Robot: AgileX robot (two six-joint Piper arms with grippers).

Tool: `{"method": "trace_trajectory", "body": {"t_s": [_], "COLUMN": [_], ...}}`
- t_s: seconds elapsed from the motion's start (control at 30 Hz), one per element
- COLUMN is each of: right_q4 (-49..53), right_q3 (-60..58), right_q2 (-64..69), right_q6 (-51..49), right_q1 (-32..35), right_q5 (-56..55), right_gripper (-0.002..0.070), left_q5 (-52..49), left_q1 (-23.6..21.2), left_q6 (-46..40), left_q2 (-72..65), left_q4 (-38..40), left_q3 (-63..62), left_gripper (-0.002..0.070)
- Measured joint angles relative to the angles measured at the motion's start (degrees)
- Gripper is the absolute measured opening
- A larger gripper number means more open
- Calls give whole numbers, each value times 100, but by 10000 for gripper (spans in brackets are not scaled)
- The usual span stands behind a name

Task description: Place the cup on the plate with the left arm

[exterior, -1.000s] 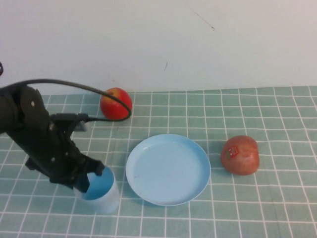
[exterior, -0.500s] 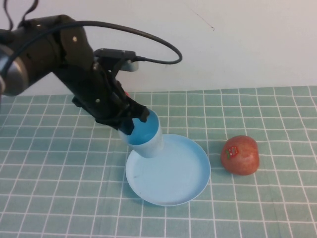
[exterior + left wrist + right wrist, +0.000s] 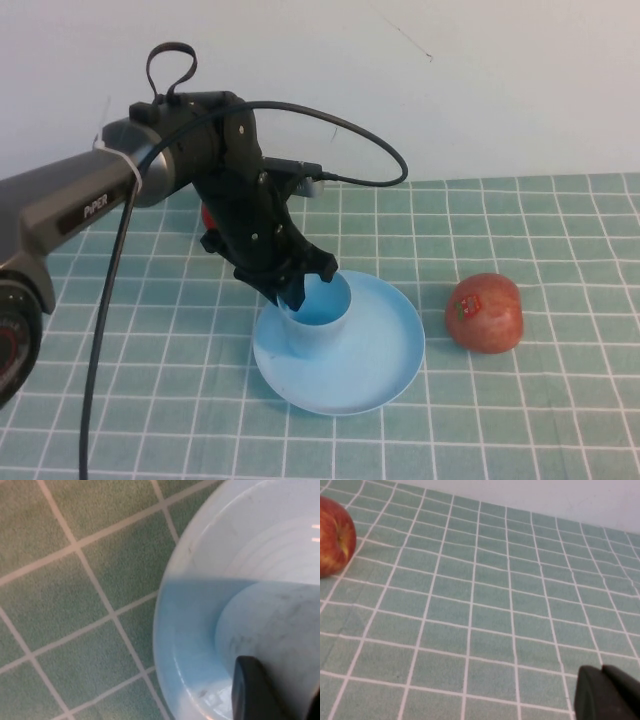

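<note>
The left arm (image 3: 90, 205) reaches in from the left edge of the tabletop, and its left gripper (image 3: 292, 285) is opening its jaws at the near-left rim of the cup (image 3: 318, 318), one finger (image 3: 255, 690) inside the wall and the other outside. The cup stands upright on the left part of the plate (image 3: 375, 350), which lies near the middle of the table toward the front edge; its base seems to rest on the plate floor close to the raised rim, though the cup's own body hides the contact. The risk I see lies there: if the base sits partly on the sloping rim, the light tumbler could tip or slide off toward the left once released, and a finger dragging on the wall as it lifts out could pull it over. A red apple (image 3: 207, 215) toward the back-left is mostly hidden behind the arm. Another apple (image 3: 485, 313) with a sticker sits well right of the plate. The right gripper (image 3: 607, 695) shows only as a dark corner in its own wrist view, over bare cloth; its jaws are shut on nothing
</note>
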State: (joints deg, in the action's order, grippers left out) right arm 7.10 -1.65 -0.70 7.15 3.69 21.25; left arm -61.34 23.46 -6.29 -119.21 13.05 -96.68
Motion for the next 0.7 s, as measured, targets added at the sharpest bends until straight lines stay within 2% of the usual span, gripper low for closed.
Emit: {"method": "trace_trajectory", "body": {"t_s": [0.13, 0.2, 0.27, 0.43, 0.57, 0.7], "right_q4": [0, 0, 0, 0, 0, 0], "right_q3": [0, 0, 0, 0, 0, 0], "right_q2": [0, 0, 0, 0, 0, 0], "right_q6": [0, 0, 0, 0, 0, 0], "right_q1": [0, 0, 0, 0, 0, 0], "right_q5": [0, 0, 0, 0, 0, 0], "right_gripper": [-2, -2, -2, -2, -2, -2], "left_q5": [-20, -144, -311, -621, -706, -657], "left_q1": [0, 0, 0, 0, 0, 0], "left_q6": [60, 60, 60, 40, -28, -127], "left_q2": [-11, -11, 0, 364, 1000, 1778], "left_q4": [42, 42, 21, -84, -124, 123], "left_q3": [-122, -244, -404, -877, -1016, -884], "left_gripper": [265, 291, 286, 202, 62, 14]}}
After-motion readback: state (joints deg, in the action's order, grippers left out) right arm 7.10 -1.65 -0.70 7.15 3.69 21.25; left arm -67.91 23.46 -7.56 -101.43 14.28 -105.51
